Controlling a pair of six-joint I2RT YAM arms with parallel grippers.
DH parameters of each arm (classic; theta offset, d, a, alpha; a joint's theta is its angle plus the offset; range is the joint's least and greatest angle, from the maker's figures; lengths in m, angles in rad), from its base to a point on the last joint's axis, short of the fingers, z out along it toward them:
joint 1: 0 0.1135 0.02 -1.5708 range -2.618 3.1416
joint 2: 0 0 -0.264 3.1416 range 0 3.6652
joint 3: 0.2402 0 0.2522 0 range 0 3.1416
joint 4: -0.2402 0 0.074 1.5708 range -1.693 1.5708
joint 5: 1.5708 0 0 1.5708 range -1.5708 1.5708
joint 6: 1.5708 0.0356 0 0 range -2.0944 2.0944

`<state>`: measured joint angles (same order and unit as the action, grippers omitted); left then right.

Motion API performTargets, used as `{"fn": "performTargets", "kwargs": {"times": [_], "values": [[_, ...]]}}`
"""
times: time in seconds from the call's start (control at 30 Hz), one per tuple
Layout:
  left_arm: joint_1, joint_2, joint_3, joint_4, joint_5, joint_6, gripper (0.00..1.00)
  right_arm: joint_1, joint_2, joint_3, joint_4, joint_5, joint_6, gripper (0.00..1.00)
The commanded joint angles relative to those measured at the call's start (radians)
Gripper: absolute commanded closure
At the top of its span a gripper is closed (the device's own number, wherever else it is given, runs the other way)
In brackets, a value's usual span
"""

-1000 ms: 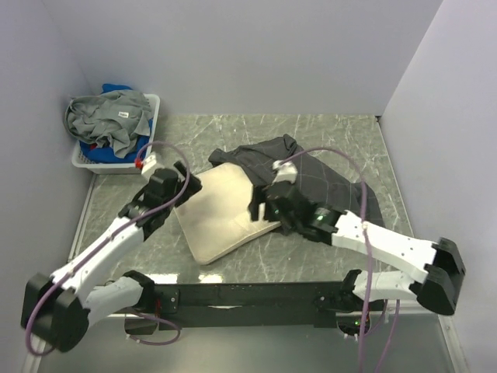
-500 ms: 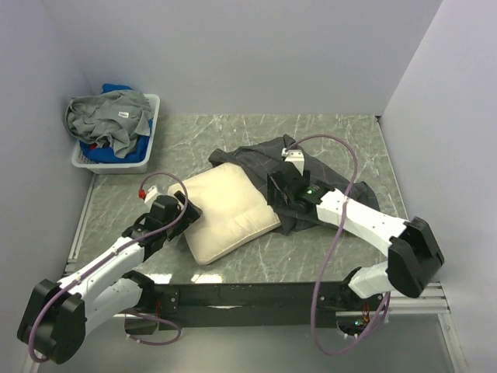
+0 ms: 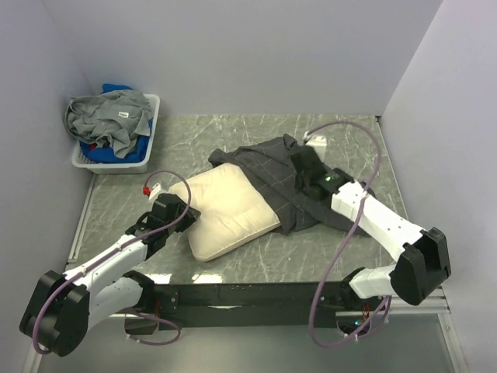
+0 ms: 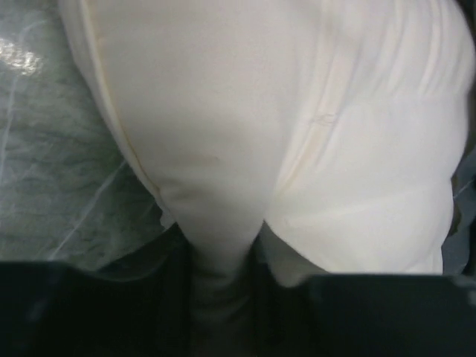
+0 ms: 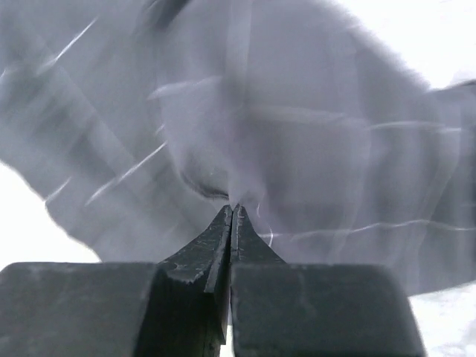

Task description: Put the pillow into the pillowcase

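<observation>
Right gripper [image 5: 232,212] has swung back across the pillowcase [image 3: 283,206] since the earlier frame. We see its jaws pinched together on the cloth, likely to lift the opening. Left gripper [image 4: 223,256] clamps the near-left edge of the pillow [image 3: 229,210], probably to feed it in. The pillow's far corner is overlapped by the cloth.

Even soft light, wrist views blurred

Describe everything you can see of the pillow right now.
The pillow is cream, soft and rectangular, with a piped seam along its edge. It lies skewed on the marbled table. Its far right side is covered by the dark checked pillowcase. The left tool pinches a fold of its near left edge.
</observation>
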<state>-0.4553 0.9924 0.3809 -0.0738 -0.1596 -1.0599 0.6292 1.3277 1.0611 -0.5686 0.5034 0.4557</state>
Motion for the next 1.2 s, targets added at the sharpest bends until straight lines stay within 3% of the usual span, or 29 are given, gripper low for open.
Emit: {"fn": "performTargets", "kwargs": {"times": [0.0,0.13,0.17,0.27,0.3,0.37,0.4,0.43,0.53,0.73,0.83,0.97,1.17], "values": [[-0.003,0.044,0.016,-0.018,0.020,0.050,0.81,-0.173,0.050,0.152,0.022,0.085,-0.103,1.00],[-0.003,0.084,0.062,-0.040,0.037,0.084,0.91,-0.447,0.229,0.414,0.056,0.141,-0.138,1.00],[-0.002,0.087,0.073,-0.040,0.041,0.089,0.91,-0.474,0.316,0.554,0.015,0.142,-0.126,0.95],[-0.002,0.091,0.087,-0.049,0.042,0.104,0.92,-0.522,0.479,0.843,-0.101,0.078,-0.094,0.64],[-0.002,0.088,0.090,-0.052,0.043,0.106,0.91,-0.523,0.514,0.914,-0.141,0.031,-0.091,0.43],[-0.002,0.081,0.093,-0.057,0.048,0.107,0.90,-0.491,0.563,1.047,-0.242,0.008,-0.075,0.33],[-0.002,0.071,0.093,-0.061,0.046,0.106,0.88,-0.476,0.556,1.044,-0.240,0.012,-0.080,0.22],[-0.002,0.065,0.095,-0.063,0.048,0.106,0.88,-0.461,0.541,1.027,-0.235,0.015,-0.083,0.18],[-0.002,0.043,0.096,-0.072,0.038,0.112,0.87,-0.379,0.408,0.848,-0.203,-0.003,-0.045,0.14],[0.001,0.023,0.101,-0.076,0.043,0.129,0.89,-0.082,-0.088,0.019,0.090,-0.049,0.114,0.17],[0.004,0.011,0.108,-0.080,0.043,0.143,0.90,0.111,-0.290,-0.227,0.165,-0.045,0.231,0.18],[0.007,0.005,0.107,-0.072,0.045,0.152,0.92,0.285,-0.395,-0.397,0.188,-0.002,0.371,0.24],[0.007,0.017,0.111,-0.058,0.060,0.147,0.92,0.385,-0.317,-0.493,0.248,0.053,0.445,0.24]]}}
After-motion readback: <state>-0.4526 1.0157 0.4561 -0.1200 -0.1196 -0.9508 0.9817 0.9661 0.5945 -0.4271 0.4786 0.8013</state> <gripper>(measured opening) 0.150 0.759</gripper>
